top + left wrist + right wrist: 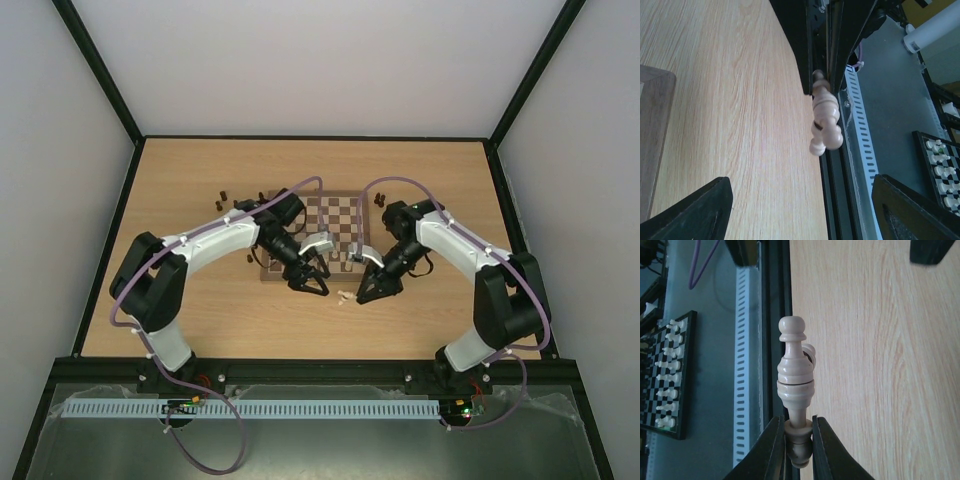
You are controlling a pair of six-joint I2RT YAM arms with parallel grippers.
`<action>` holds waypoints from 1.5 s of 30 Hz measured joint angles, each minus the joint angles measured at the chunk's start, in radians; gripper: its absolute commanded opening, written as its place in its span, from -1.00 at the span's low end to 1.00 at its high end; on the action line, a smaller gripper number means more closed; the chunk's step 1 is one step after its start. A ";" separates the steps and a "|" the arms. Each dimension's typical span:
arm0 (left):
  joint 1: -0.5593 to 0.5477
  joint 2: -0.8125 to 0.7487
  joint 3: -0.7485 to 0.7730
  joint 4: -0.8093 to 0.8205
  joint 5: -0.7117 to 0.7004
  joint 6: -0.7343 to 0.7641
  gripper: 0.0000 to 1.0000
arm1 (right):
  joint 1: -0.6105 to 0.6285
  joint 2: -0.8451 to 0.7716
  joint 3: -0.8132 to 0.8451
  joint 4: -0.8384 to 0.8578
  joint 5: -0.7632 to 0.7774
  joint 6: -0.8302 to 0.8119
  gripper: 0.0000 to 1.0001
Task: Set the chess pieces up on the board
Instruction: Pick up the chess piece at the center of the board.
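The board (335, 222) lies at mid-table, and its brown corner (652, 135) shows at the left of the left wrist view. My right gripper (798, 432) is shut on the head of a pale chess piece (796, 385), joined base to base with another that points away from it, just in front of the board's near edge (345, 296). A third pale piece (810, 354) sits right behind it. My left gripper (312, 287) faces this piece (824, 107) from the left, jaws wide open and empty, with its fingers (695, 212) apart from it.
Dark pieces stand off the board at its far left (222, 196) and far right (380, 200). The table's near edge and a black frame rail (771, 300) run close beside the held piece. Below the table lies another small chess set (665, 375).
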 measured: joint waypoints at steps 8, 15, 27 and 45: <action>-0.029 0.004 -0.001 0.079 0.005 -0.063 0.17 | 0.021 -0.008 0.000 0.078 -0.008 0.088 -0.86; -0.033 0.006 -0.001 0.097 0.007 -0.078 -0.12 | 0.033 0.016 0.003 0.113 -0.024 0.129 -0.86; -0.034 0.054 0.007 0.079 0.013 -0.055 -0.44 | 0.043 0.046 0.014 0.132 -0.021 0.156 -0.86; -0.038 0.082 0.024 0.050 0.016 -0.025 -0.35 | 0.048 0.071 0.015 0.135 -0.010 0.168 -0.86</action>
